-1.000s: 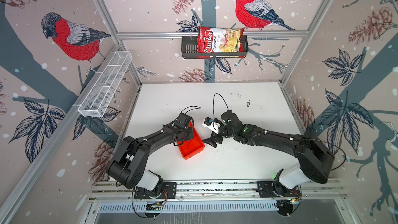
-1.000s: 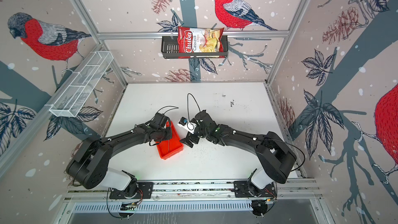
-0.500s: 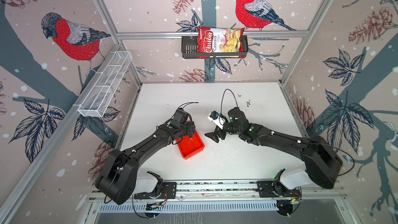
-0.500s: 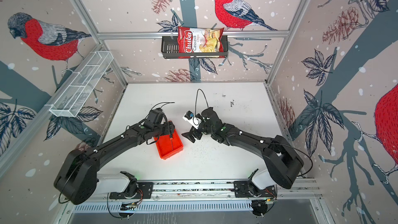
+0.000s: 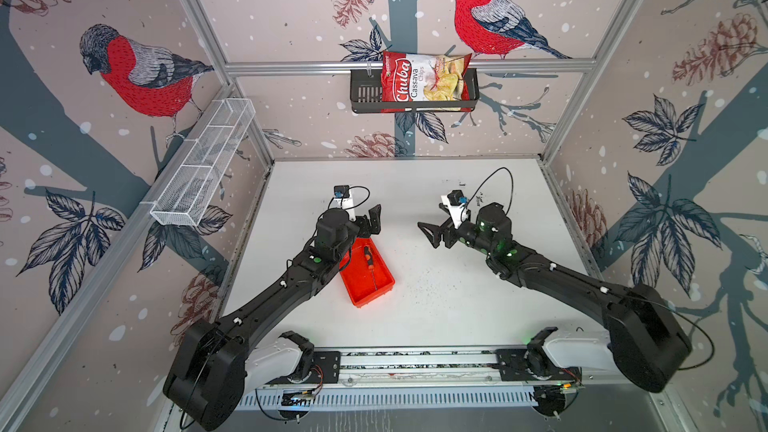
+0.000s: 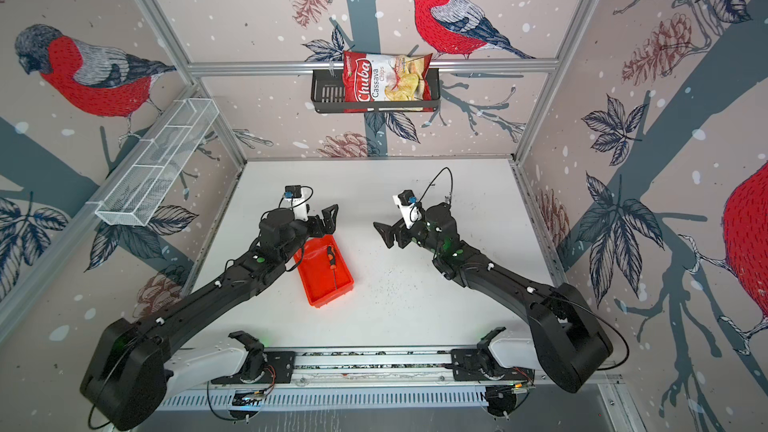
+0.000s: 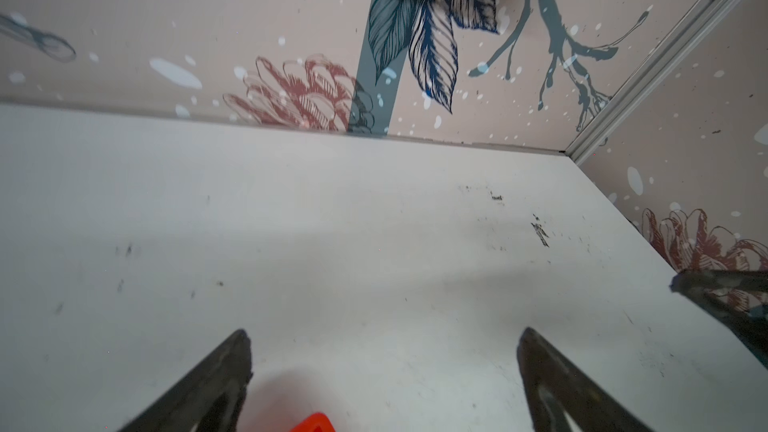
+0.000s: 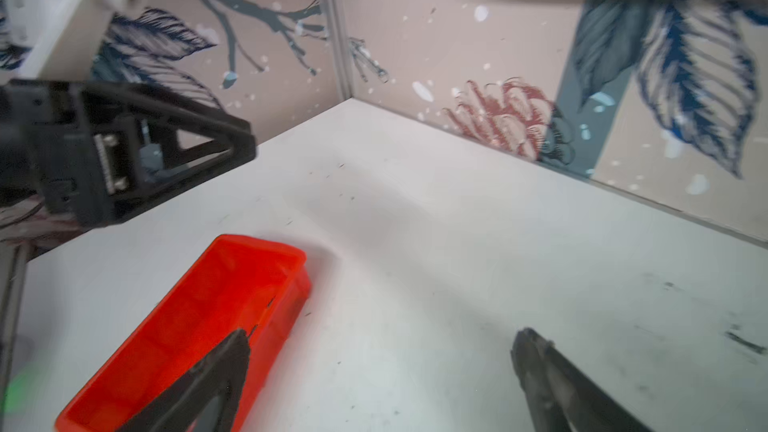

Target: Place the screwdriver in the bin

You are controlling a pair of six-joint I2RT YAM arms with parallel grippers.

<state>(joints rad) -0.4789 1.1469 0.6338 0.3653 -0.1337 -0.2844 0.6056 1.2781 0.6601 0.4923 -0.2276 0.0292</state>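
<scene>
The screwdriver (image 5: 368,255) (image 6: 331,252), with its orange-and-black handle and thin shaft, lies lengthwise inside the red bin (image 5: 356,287) (image 6: 318,288) on the white table. My left gripper (image 5: 372,221) (image 6: 325,221) hovers open just past the bin's far end and holds nothing. In the left wrist view only a corner of the bin (image 7: 314,424) shows between the spread fingers of the left gripper (image 7: 384,332). My right gripper (image 5: 428,234) (image 6: 382,234) is open and empty to the right of the bin. In the right wrist view the bin (image 8: 195,317) lies beside the right gripper (image 8: 380,332).
A black wall basket (image 5: 365,95) holding a bag of cassava chips (image 5: 426,81) hangs on the back wall. A white wire-mesh shelf (image 5: 203,164) runs along the left wall. Dark specks dot the table (image 5: 436,292) right of the bin.
My left gripper has opened and let go of the screwdriver, which now lies in the bin, and it has drawn back toward the bin's far end. My right gripper has moved right, away from the bin.
</scene>
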